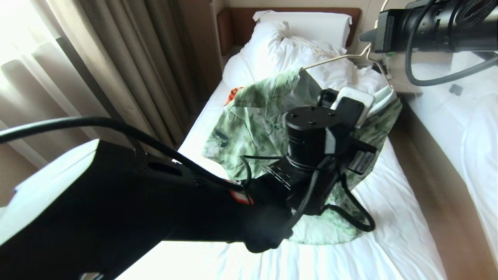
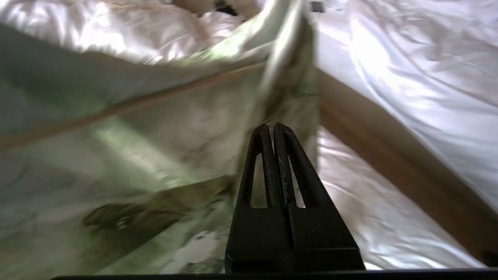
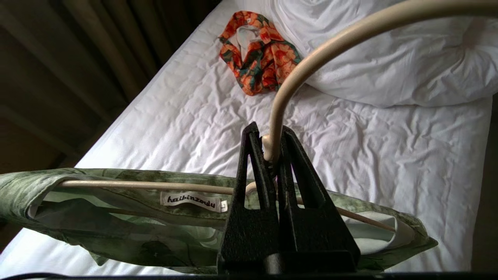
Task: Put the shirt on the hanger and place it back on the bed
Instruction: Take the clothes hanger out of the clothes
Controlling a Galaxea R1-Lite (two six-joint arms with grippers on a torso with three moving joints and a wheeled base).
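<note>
shirt (image 1: 256, 120) draped on hanger (image 1: 342, 57) above bed (image 1: 389, 202) in head view, held aloft at the neck by right end effector (image 1: 369, 48), left arm low in front of the cloth. left wrist view: left end effector (image 2: 273, 130) pressed shut, gripping nothing, just beside the hanging fabric. right wrist view: right end effector (image 3: 268, 155) clamped on hanger neck, wire threaded through both shoulders by the look of it, collar label showing, orange garment (image 3: 258, 58) lying beyond. hanging seemingly done; lowering onto bed left.

A bedroom, likely a hotel's: a white-sheeted bed (image 1: 389, 202) with brown headboard (image 1: 237, 23), a second bed (image 1: 467, 109) alongside, long curtains (image 1: 128, 66).
</note>
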